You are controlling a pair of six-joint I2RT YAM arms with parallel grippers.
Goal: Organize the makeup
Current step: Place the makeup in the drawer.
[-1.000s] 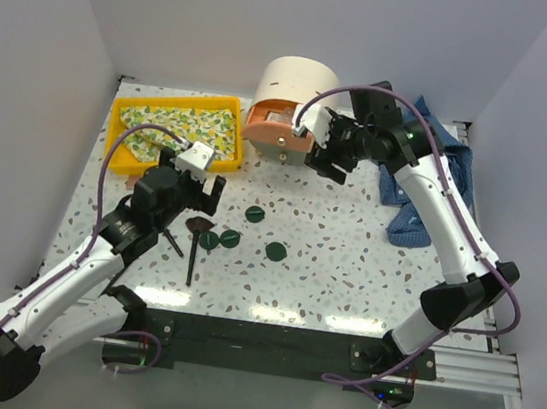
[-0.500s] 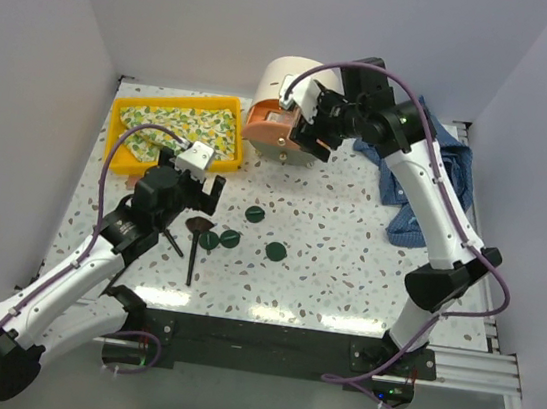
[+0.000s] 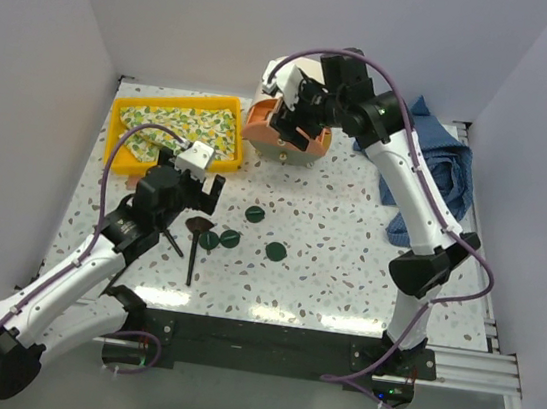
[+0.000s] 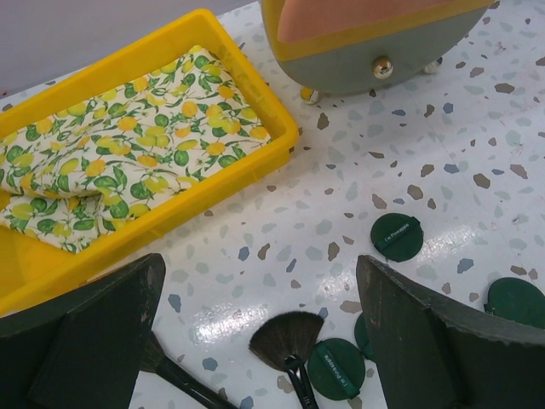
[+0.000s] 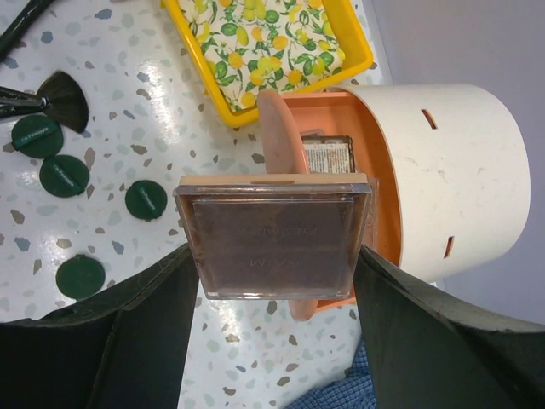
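Note:
My right gripper [image 5: 272, 256] is shut on a flat pink-brown palette [image 5: 274, 230], held above the open front of a round cream case [image 5: 443, 170] with an orange inside. Another palette [image 5: 328, 153] lies in that case. In the top view the right gripper [image 3: 298, 107] is at the case [image 3: 295, 76]. Several dark green discs [image 3: 255, 213] lie mid-table. A fan-headed brush [image 4: 289, 338] and a second dark brush [image 4: 170, 375] lie below my left gripper [image 4: 264, 315], which hangs open over them and touches nothing.
A yellow tray [image 3: 125, 109] with a leaf-patterned cloth [image 4: 128, 145] stands at the back left. A blue cloth [image 3: 439, 176] lies bunched at the back right. The table's edges run close to the white walls.
My right arm has swung left and back, carrying the palette from beside the case to its open front. The left arm and the things on the table have not moved.

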